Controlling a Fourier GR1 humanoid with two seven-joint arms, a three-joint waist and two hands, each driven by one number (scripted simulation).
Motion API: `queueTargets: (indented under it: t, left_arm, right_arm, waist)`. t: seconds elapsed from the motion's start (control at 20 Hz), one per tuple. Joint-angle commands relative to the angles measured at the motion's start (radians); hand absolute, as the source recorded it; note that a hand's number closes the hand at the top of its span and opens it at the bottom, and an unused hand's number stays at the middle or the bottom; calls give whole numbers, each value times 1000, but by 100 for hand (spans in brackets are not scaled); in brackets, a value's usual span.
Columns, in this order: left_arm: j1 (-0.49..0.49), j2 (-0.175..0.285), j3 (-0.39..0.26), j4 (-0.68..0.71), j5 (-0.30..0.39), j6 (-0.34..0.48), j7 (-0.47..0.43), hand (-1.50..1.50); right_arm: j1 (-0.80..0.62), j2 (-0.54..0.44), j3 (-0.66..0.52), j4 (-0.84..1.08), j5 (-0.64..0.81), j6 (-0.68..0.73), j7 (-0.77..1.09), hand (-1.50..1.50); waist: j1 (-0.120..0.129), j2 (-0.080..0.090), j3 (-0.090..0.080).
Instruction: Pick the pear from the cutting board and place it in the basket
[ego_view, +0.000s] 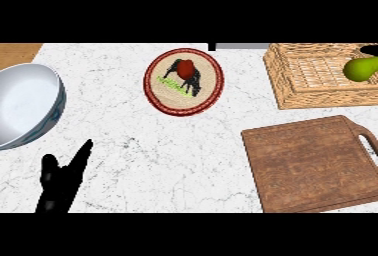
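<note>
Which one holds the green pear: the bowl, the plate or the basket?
The woven basket at upper right: the pear shows inside its rim. The white bowl shows nothing inside; the round plate carries a red item.

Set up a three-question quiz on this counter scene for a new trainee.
1. True or false: the pear lies on the cutting board.
2. Multiple choice: what stands at the left side of the counter? A) a white bowl B) a kettle C) a mug
3. Fill in: the left hand, at the view's lower left, has its fingers ____ (straight or curled).

Key
1. False: the pear is in the basket, and the cutting board is bare.
2. A
3. straight
</note>
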Motion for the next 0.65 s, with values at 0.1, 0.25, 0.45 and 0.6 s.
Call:
queueTargets:
  t: [0.1,0.25,0.45,0.6]
  left_arm:
    - [-34,-23,0,76,-10,7,17,0]
    - [-29,-18,15,93,-3,-2,-2,0]
    - [-38,11,47,85,23,-29,16,0]
    - [-15,-27,11,64,-12,4,10,0]
  right_arm:
    - [-2,-40,-85,69,-77,-29,-65,-150]
    - [-50,-98,-124,99,-109,-4,-5,-150]
    - [-22,-195,-175,135,-143,11,-30,-150]
    - [78,-268,-199,168,-163,75,-119,-150]
  waist:
    - [-11,9,-14]
    - [-9,10,-15]
    - [-11,11,-14]
    - [-19,11,-13]
